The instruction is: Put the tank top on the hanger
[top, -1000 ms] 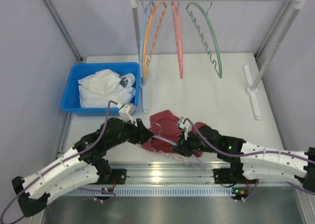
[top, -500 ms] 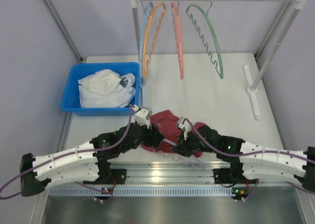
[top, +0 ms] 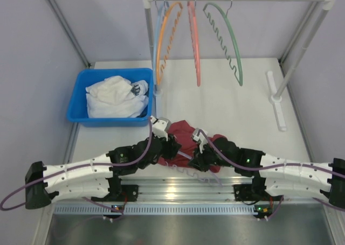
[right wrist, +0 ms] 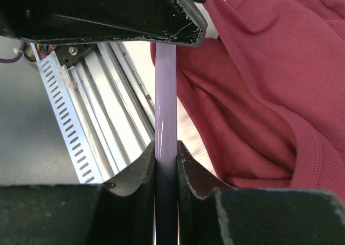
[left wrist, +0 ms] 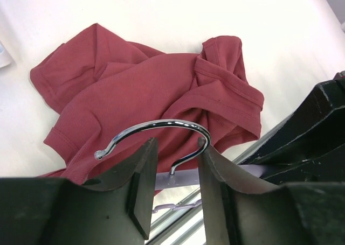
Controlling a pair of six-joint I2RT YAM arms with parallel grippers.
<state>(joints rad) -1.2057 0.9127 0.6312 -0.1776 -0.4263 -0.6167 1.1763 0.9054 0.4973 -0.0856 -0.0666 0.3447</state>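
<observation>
The maroon tank top (top: 181,135) lies crumpled on the table near its front edge, and it also fills the left wrist view (left wrist: 156,83) and the right of the right wrist view (right wrist: 259,94). The lavender hanger (right wrist: 165,105) lies at its near side, with my right gripper (right wrist: 166,148) shut on the hanger's arm. In the top view that gripper (top: 197,161) sits at the garment's near right. My left gripper (left wrist: 175,148) straddles the neck of the metal hook (left wrist: 161,125). Its jaws stand apart, the right finger touching the hook's curve. From above, the left gripper (top: 171,148) is on the garment's left edge.
A blue bin (top: 81,102) with a white cloth (top: 113,97) stands at the back left. A rack at the back carries orange (top: 164,35), salmon (top: 194,40) and green (top: 226,40) hangers; its foot (top: 277,102) lies at the right. An aluminium rail (top: 178,188) runs along the near edge.
My left arm has swung right from beside the bin to the hanger's hook, and its jaws have narrowed around the hook's neck. The right gripper has kept its hold without moving.
</observation>
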